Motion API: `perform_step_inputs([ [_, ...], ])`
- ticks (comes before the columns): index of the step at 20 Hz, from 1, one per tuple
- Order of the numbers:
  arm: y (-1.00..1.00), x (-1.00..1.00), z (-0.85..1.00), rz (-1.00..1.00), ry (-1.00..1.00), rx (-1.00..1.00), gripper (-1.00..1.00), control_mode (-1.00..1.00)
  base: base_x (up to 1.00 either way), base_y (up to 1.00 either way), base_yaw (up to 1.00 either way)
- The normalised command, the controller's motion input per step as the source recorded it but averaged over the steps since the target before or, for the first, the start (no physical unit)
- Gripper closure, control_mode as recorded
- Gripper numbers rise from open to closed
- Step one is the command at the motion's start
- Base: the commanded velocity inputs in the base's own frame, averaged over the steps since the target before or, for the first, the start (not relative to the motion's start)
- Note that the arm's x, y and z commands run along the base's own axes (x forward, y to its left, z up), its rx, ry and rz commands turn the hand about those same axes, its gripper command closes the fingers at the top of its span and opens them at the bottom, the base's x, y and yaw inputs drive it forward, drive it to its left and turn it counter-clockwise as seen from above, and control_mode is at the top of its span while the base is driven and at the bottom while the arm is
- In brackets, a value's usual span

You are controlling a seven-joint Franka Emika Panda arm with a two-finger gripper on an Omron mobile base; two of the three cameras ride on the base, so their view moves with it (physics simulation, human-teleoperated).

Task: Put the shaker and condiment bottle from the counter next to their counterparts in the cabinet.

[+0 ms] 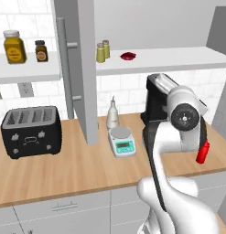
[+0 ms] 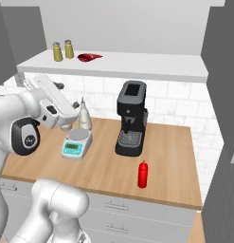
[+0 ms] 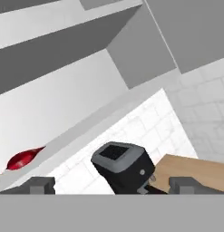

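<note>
The red condiment bottle (image 2: 143, 174) stands upright on the wooden counter (image 2: 170, 156), in front of the coffee machine (image 2: 131, 118); the arm half hides the bottle (image 1: 202, 152) in the left base view. Two small olive-yellow shakers stand side by side on the cabinet's white shelf (image 2: 137, 64): one shaker (image 2: 57, 51) and a second shaker (image 2: 69, 49). A squat dark-red item (image 2: 90, 57) lies just right of them. My gripper (image 3: 114, 186) is open and holds nothing. It hangs over the counter below the shelf, aimed up past the coffee machine (image 3: 124, 166).
The cabinet's grey door (image 1: 80, 68) stands open with its bar handle out. A black toaster (image 1: 31, 132) sits at the left. A white pointed bottle (image 1: 112, 114) and a small scale (image 1: 122, 141) stand mid-counter. Amber jars (image 1: 13, 46) sit on a left shelf.
</note>
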Motion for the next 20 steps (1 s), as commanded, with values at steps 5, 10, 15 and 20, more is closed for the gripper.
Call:
perform_step_inputs([
  [5,-0.93,-0.66,-0.61,-0.47,-0.05,0.01,-1.0,-1.0,0.0,0.0,0.0],
  [10,-0.99,-0.37,-0.84,-0.37,-0.09,0.0,-1.0,-1.0,0.0,0.0,0.0],
  [15,-0.49,-0.19,-0.93,-0.22,-0.03,-0.02,-1.0,-1.0,0.0,0.0,0.0],
  [20,0.0,0.0,-0.51,0.0,0.0,-0.08,-1.0,-1.0,0.0,0.0,0.0],
])
